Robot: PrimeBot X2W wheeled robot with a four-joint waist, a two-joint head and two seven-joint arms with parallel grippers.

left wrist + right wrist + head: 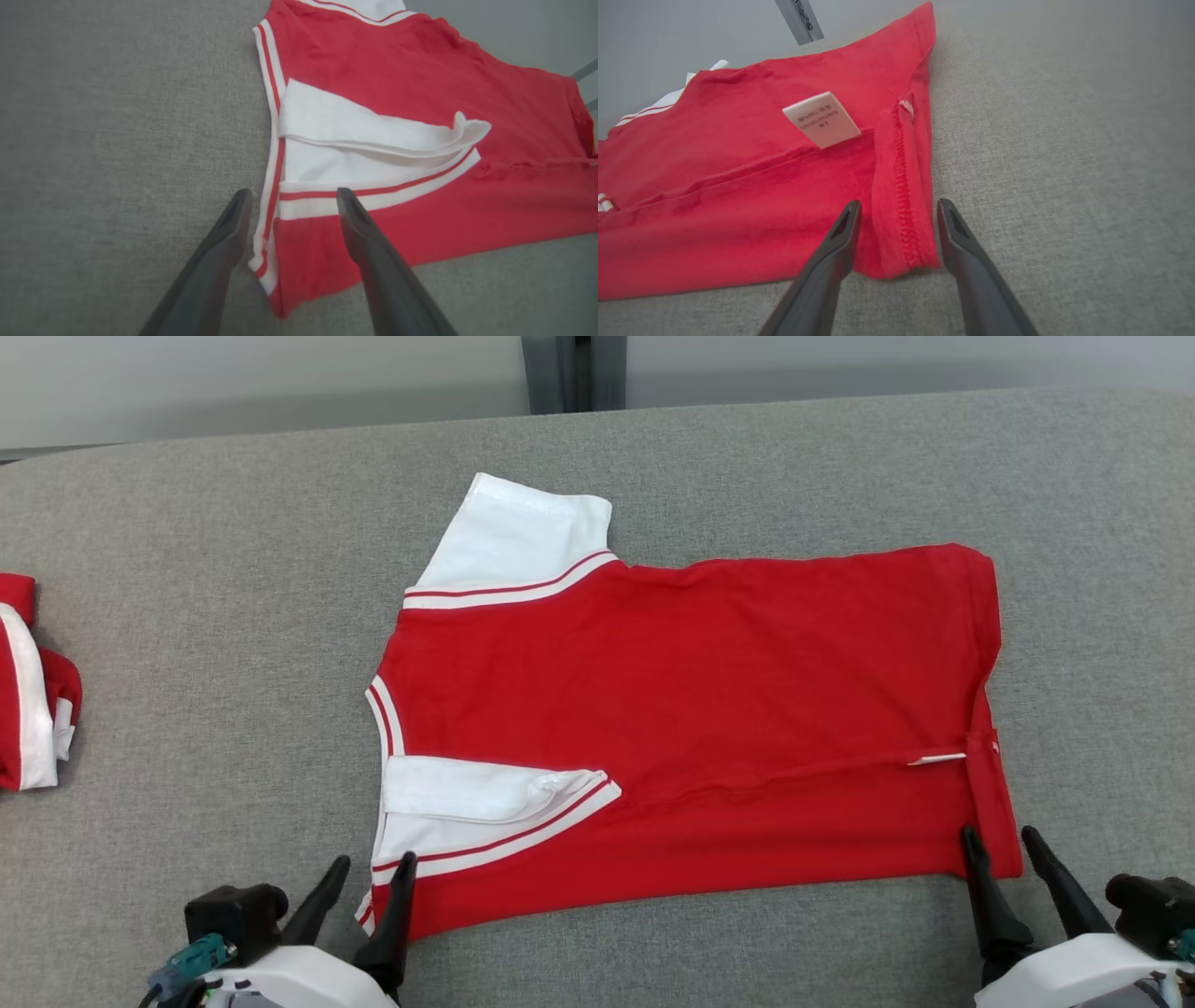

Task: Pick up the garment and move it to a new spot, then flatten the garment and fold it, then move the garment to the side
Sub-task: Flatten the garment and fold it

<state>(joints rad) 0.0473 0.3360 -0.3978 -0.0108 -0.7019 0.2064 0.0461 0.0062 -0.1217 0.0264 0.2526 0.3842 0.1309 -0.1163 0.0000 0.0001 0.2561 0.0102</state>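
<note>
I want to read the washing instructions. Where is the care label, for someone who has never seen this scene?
A red shirt lies flat on the grey surface, white sleeves toward the robot's left. At its opposite end, just beyond the right gripper, the care label pokes out of a seam. It is a small white printed tag, far smaller than the sleeves.

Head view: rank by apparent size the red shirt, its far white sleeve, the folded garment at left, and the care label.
1. red shirt
2. far white sleeve and folded garment, too alike to rank; frame crops the garment
3. care label
</note>
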